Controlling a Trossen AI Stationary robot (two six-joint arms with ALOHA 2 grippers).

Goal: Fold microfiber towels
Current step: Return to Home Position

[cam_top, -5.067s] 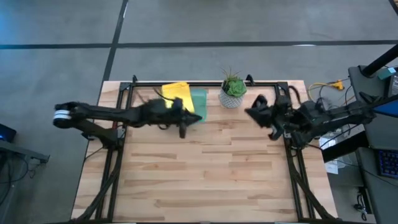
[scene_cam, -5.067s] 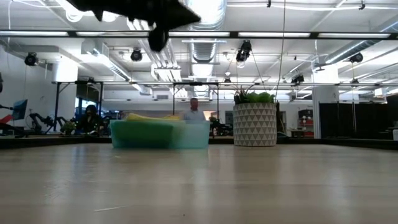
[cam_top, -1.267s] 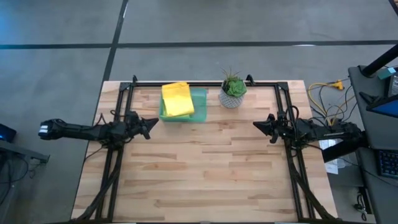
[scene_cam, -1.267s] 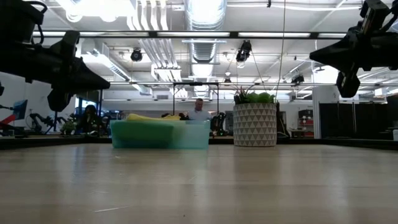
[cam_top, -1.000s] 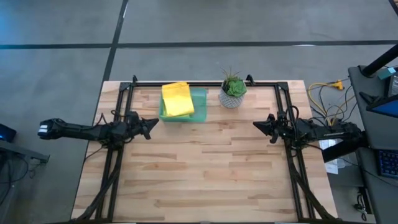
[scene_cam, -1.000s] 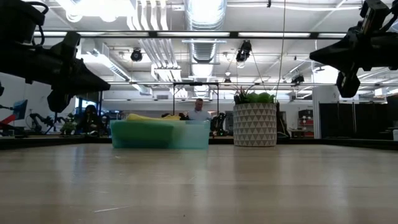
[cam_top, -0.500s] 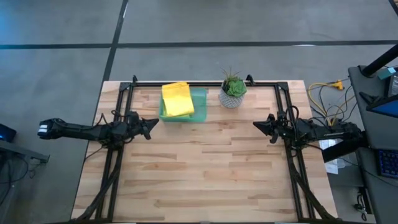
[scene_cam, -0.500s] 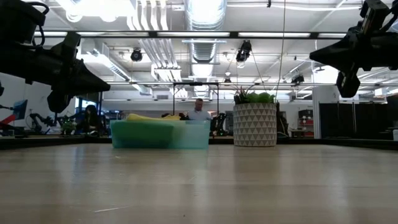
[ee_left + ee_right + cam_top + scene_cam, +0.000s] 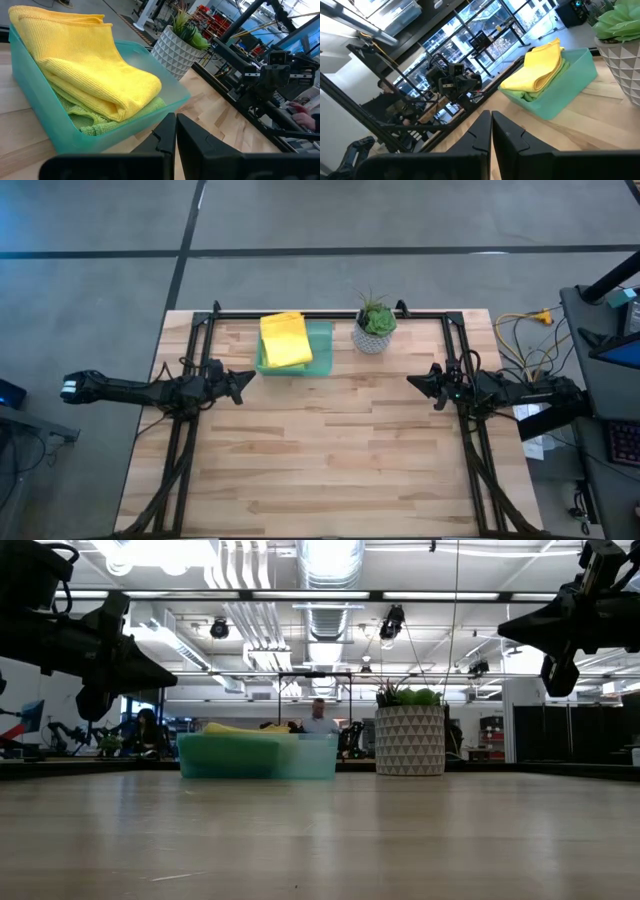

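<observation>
Worktop [image 9: 330, 460] count
One yellow towel [image 9: 284, 340], one green towel [image 9: 75, 112] under it, one tray [image 9: 322, 342], one potted plant [image 9: 375, 325]; one left end effector [image 9: 240, 381], one right end effector [image 9: 412, 383].

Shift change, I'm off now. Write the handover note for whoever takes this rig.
Left end effector: shut, empty, raised over the table's left side.
Right end effector: shut, empty, raised over the right side.
Towels: the folded yellow towel lies on top in the bin at the back, with a green towel under it. Anything lower is hidden.
Done: no towel lies loose on the table.
Left: probably only parking the arms. Check the bin's count by hand.
</observation>
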